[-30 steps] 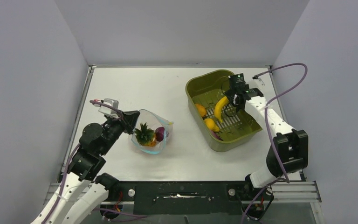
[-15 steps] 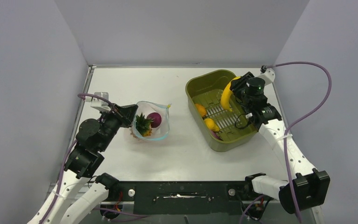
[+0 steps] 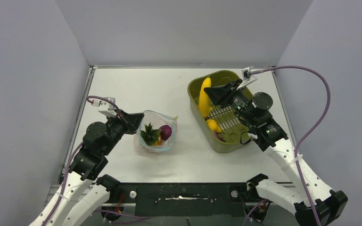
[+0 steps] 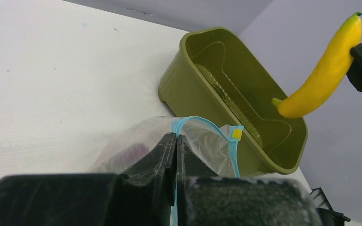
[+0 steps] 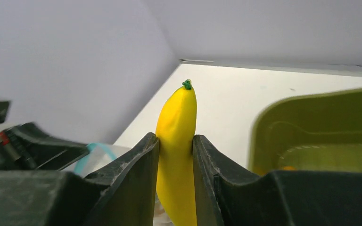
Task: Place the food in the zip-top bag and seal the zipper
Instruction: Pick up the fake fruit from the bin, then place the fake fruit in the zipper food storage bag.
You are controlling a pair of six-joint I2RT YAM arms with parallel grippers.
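Across the surface (image 3: 122,89), left of the olive basin (image 3: 231,146), the zip-top bag (image 3: 151,117) is sitting with its mouth edge pinched in the clenched left hand (image 3: 134,123). The right hand (image 3: 210,94) is gripping the banana (image 3: 205,84) near-upright over the basin's left wall, with the bag lying leftward, apart.

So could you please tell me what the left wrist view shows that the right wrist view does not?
Only the left wrist view shows the purple-pink round toy piece inside the clear crinkly zip-top bag, with the left gripper pinched shut on the bag's edge. Only the right wrist view shows how the right gripper squeezes the yellow toy banana, one finger on each side. Both show the banana, the olive-green plastic basin and part of the teal-blue zipper strip.
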